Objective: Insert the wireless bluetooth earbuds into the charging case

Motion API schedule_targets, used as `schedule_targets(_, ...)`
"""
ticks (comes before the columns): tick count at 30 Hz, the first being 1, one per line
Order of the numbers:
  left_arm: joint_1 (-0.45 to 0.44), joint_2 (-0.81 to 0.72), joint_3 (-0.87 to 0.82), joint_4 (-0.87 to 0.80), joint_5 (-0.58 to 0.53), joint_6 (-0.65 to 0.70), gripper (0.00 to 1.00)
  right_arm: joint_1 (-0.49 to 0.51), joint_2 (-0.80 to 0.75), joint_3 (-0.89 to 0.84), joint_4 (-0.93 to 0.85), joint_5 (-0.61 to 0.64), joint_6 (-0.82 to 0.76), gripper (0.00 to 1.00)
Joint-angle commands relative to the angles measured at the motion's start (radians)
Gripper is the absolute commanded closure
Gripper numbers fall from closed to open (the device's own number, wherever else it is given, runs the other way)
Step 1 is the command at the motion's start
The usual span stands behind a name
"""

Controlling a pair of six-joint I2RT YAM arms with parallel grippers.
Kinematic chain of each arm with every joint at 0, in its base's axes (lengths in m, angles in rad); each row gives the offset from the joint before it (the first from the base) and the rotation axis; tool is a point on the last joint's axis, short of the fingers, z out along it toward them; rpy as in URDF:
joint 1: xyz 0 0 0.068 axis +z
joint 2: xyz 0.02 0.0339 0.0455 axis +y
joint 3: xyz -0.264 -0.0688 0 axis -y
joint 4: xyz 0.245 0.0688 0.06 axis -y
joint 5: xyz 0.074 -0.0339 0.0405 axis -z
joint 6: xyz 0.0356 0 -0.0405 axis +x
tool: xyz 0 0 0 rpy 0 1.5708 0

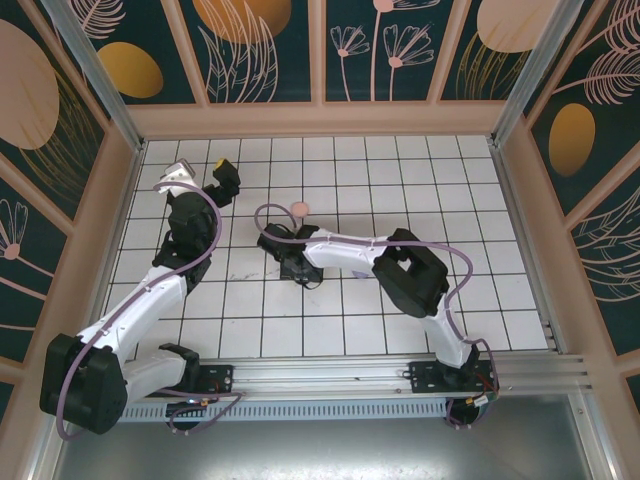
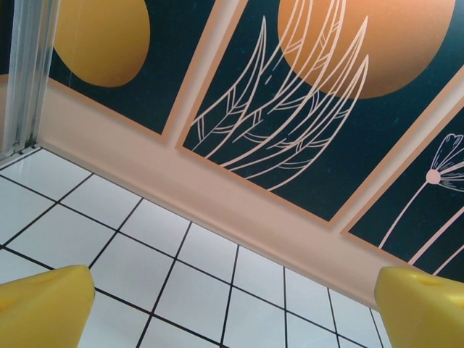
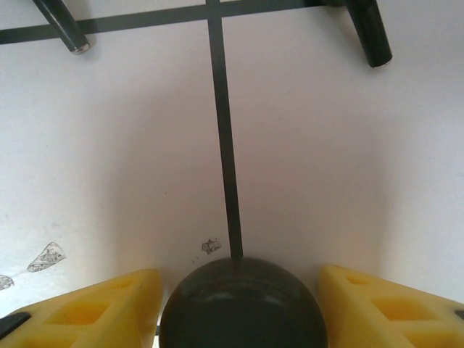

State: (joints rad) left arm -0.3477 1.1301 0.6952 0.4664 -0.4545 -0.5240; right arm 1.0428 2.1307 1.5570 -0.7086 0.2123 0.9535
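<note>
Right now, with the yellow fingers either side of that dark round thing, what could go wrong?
The dark round case is curved, so it might slip or spin out of the right gripper if the squeeze lands off centre. Two thin black stems, probably earbuds, lie just beyond it; a skidding case could knock them away.

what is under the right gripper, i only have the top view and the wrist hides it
observer: a dark round case sits between the right gripper's yellow fingers, seen from the right wrist
operator: is it clamped yet
observer: cannot tell, a finger stands close on each side of it
operator: any earbuds nearby
observer: two thin black stems lie just beyond the case, likely earbuds
</note>
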Motion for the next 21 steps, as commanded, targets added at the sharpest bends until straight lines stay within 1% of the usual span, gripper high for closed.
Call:
schedule_targets(1, 0.001, -0.015, 0.012, -0.007, -0.006, 0.001, 0.01, 0.032, 0.051, 0.012, -0.016, -0.043, 0.034, 0.44)
schedule_targets(5, 0.000, -0.016, 0.017, -0.022, 0.008, -0.019, 0.01, 0.036, 0.052, 0.006, -0.006, -0.045, 0.038, 0.52)
schedule_targets(7, 0.000, -0.019, 0.023, -0.037, 0.026, -0.037, 0.01, 0.036, 0.043, 0.002, 0.001, -0.038, 0.037, 0.58)
schedule_targets(11, 0.000, -0.030, 0.031, -0.053, 0.106, -0.047, 0.01, 0.033, -0.007, -0.015, 0.026, -0.017, 0.037, 0.64)
schedule_targets(14, 0.001, -0.032, 0.027, -0.042, 0.188, -0.037, 0.01, 0.023, -0.079, -0.050, 0.061, -0.001, 0.039, 0.65)
schedule_targets(17, 0.001, -0.039, -0.011, 0.018, 0.287, -0.022, 0.01, -0.002, -0.166, -0.090, 0.092, 0.010, 0.029, 0.65)
schedule_targets(21, 0.001, -0.040, -0.059, 0.109, 0.409, -0.012, 0.01, -0.072, -0.282, -0.145, 0.134, 0.008, -0.005, 0.65)
